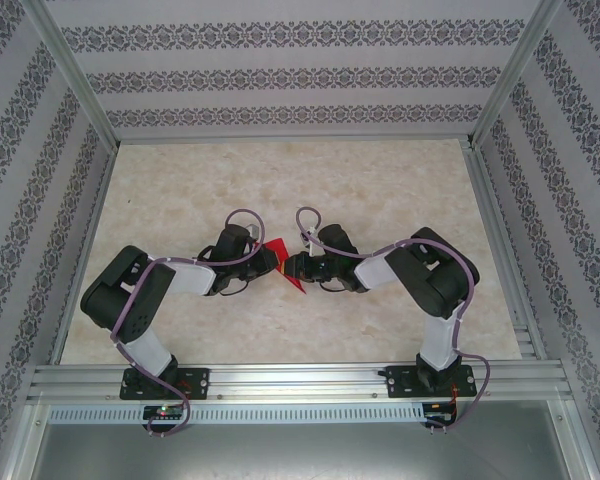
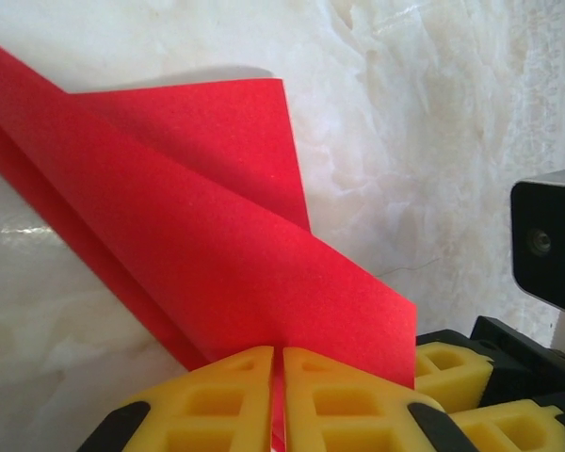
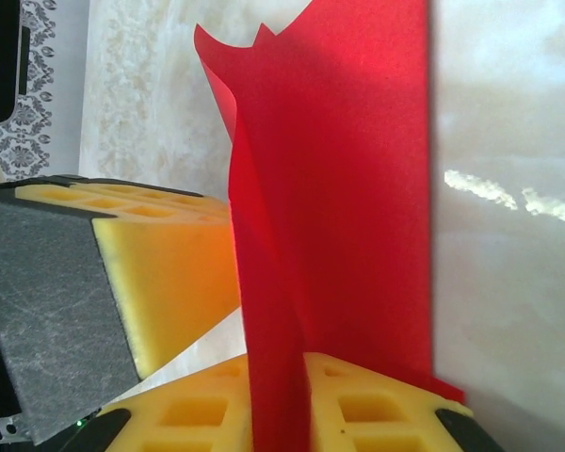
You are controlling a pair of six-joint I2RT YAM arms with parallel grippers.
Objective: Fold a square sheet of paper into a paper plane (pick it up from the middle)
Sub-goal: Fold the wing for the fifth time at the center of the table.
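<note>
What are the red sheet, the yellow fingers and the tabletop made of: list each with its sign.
The red sheet: thin matte paper; it creases sharply and curls. The yellow fingers: likely moulded plastic or rubber, matte, with cut-out pockets. The tabletop: marble-look, glossy from glare; possibly laminate.

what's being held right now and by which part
the folded red paper: left gripper is shut on its near edge; right gripper straddles another edge, grip unclear
</note>
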